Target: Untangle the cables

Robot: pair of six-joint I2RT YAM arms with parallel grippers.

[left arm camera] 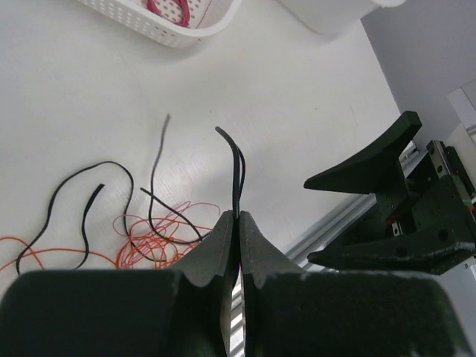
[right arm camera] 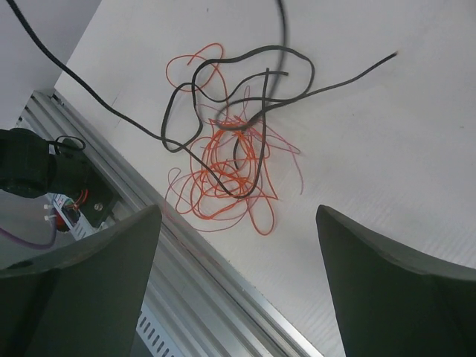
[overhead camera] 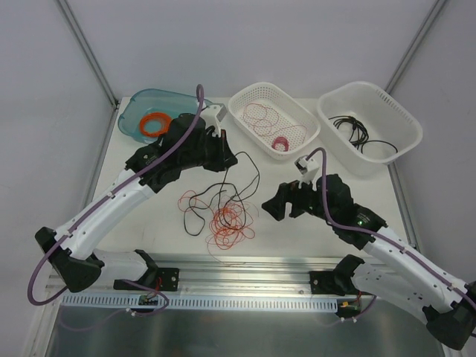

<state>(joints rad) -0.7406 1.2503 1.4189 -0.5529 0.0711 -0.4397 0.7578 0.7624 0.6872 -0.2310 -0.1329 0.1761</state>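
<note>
White table [overhead camera: 297, 238]: carrying the cables [overhead camera: 223, 212], an orange-and-black tangle lying mid-table between both arms. Left gripper [left arm camera: 238, 217]: pinching one black strand [left arm camera: 238, 167] tight, its length trailing down to the heap. Right gripper [right arm camera: 238, 216]: hanging wide above the tangle, gripping nothing. Likely best: drawing the strand away slowly, the right pinning orange loops against following.

Table [overhead camera: 297, 236], tangled cables [overhead camera: 227, 216], teal tray [overhead camera: 167, 97], middle basket [overhead camera: 239, 103], right basket [overhead camera: 375, 103], perhaps plastic
</note>
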